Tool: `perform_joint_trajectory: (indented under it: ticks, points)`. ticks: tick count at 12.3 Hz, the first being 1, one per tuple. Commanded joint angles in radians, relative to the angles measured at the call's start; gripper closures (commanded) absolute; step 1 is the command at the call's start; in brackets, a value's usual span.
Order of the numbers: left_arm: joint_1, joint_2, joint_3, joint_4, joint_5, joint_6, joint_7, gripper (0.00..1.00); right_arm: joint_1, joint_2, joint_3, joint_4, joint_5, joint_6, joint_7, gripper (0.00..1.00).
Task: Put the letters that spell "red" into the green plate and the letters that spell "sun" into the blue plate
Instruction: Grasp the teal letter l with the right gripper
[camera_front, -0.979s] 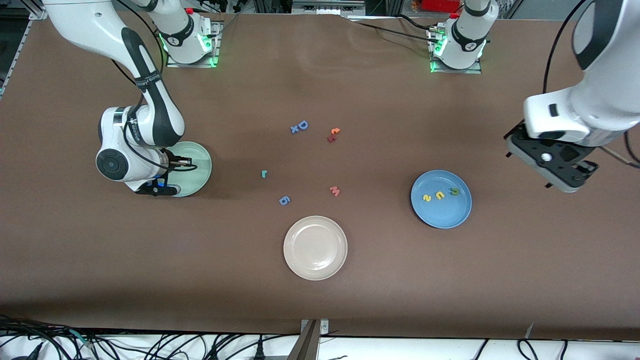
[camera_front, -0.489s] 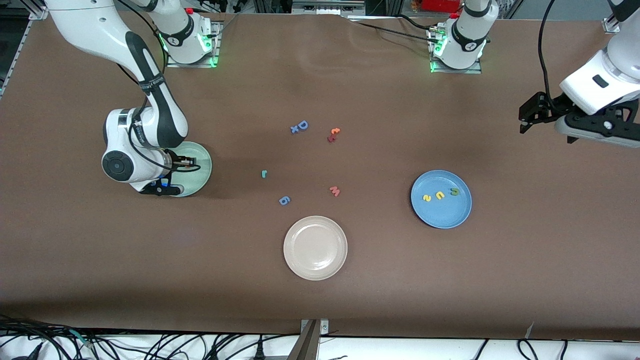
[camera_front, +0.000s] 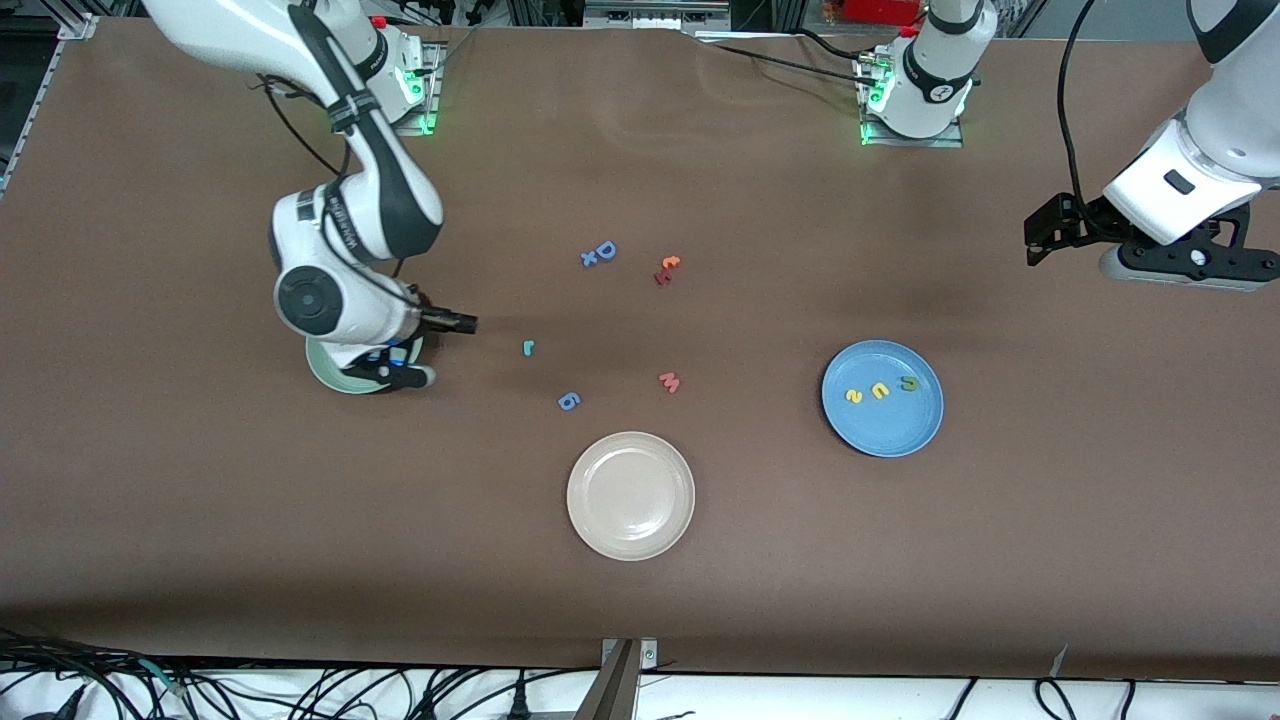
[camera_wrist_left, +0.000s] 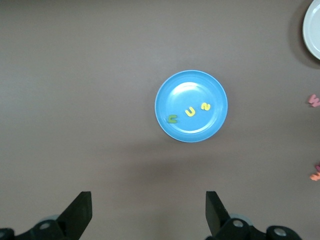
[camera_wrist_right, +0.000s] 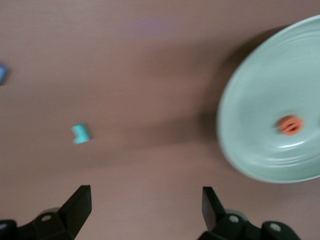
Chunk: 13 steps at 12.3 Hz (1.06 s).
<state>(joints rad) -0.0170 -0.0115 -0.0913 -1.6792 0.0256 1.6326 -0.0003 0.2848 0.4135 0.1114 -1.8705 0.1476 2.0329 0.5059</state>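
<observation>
The green plate (camera_front: 338, 372) lies mostly under the right arm; in the right wrist view the green plate (camera_wrist_right: 270, 125) holds an orange "e" (camera_wrist_right: 290, 124). My right gripper (camera_front: 462, 322) hangs open and empty over bare table between that plate and the small teal "r" (camera_front: 528, 347), which also shows in the right wrist view (camera_wrist_right: 81, 133). The blue plate (camera_front: 882, 430) holds the olive "s" (camera_front: 853, 395), yellow "u" (camera_front: 878, 391) and yellow "n" (camera_front: 909, 383). My left gripper (camera_front: 1038, 240) waits open, high over the left arm's end of the table.
A cream plate (camera_front: 630, 495) sits nearest the front camera. Loose letters lie mid-table: a blue "D" with a small x (camera_front: 600, 253), a red and orange pair (camera_front: 667, 269), a pink "w" (camera_front: 669, 381) and a blue "g" (camera_front: 568, 401).
My right gripper opened over the green plate, left the orange "e" there, and moved off the plate toward the teal "r". The left arm swung away and now holds still.
</observation>
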Motion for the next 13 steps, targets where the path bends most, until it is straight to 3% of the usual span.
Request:
perform_joint_trajectory:
  ticks: [1, 4, 5, 7, 10, 13]
  points:
    - [-0.012, -0.025, 0.018, -0.008, -0.047, -0.019, -0.024, 0.00, 0.029, 0.076, 0.022, 0.050, 0.046, 0.096, 0.051, 0.02]
    - [-0.005, -0.015, 0.028, 0.006, -0.047, -0.022, -0.030, 0.00, 0.121, 0.157, 0.021, 0.048, 0.041, 0.280, 0.098, 0.04]
    - [-0.005, -0.013, 0.031, 0.006, -0.046, -0.028, -0.032, 0.00, 0.125, 0.175, 0.020, 0.045, 0.037, 0.302, 0.098, 0.09]
    - [-0.004, -0.013, 0.030, 0.007, -0.042, -0.036, -0.033, 0.00, 0.126, 0.183, 0.019, 0.040, 0.021, 0.311, 0.089, 0.17]
    - [-0.005, -0.010, 0.028, 0.024, -0.042, -0.066, -0.058, 0.00, 0.123, 0.189, 0.013, 0.030, -0.077, 0.311, 0.086, 0.24]
    - [-0.006, -0.012, 0.024, 0.026, -0.036, -0.066, -0.053, 0.00, 0.126, 0.205, 0.013, 0.027, -0.077, 0.337, 0.089, 0.24]
